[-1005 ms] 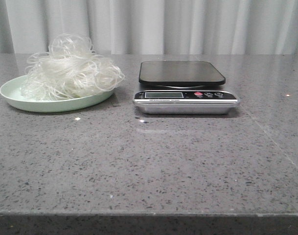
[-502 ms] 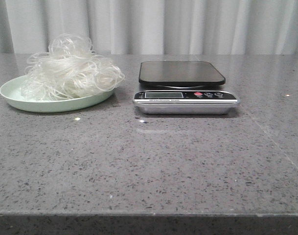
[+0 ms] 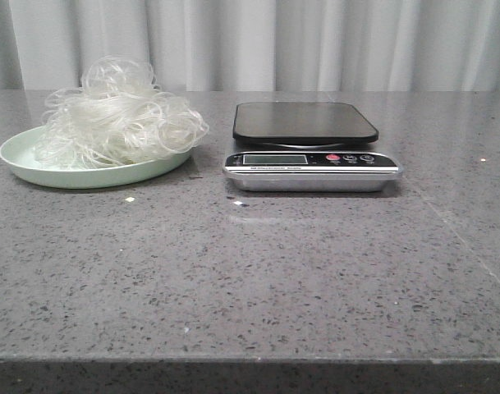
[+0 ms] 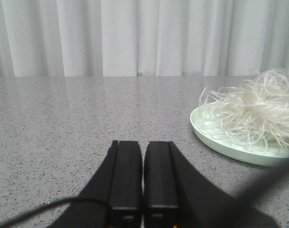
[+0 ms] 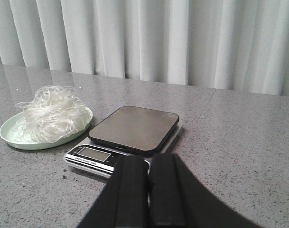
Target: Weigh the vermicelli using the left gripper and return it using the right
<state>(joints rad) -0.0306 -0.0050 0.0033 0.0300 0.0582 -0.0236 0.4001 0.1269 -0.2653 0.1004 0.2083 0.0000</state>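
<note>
Table: a grey speckled stone tabletop (image 3: 250, 279) fills the near part of the front view, with a small white fleck (image 3: 130, 199) lying on it just in front of the plate.
Left gripper: the black two-fingered left gripper (image 4: 143, 178) shows only in its own wrist view; its jaws are together, fingers (image 4: 126, 175) pressed side by side with just a thin seam between them, holding nothing, above bare tabletop and apart from the plate.
Right gripper: the black two-fingered right gripper (image 5: 149, 190) shows only in its own wrist view; its jaws are likewise closed together on nothing, in front of the scale's display edge, not touching it as far as can be told.
Scale: a flat digital kitchen scale with a silver front panel and a dark rectangular weighing platform (image 3: 305, 123) stands right of the plate, near it but apart. Its grey display (image 3: 274, 159) and a red button (image 3: 332, 158) face the near edge; the reading is too small to tell. Nothing lies on the platform.
Plate: a shallow, round, pale green plate (image 3: 36, 171) sits on the table at the left.
Vermicelli: a loose, fluffy tangle of thin translucent whitish noodle strands (image 3: 118, 119) is heaped on the plate, spread nearly as wide as it, with stray loops rising at the top and over the right rim.
Backdrop: a pleated white curtain (image 3: 315, 41) hangs behind the far table edge.
</note>
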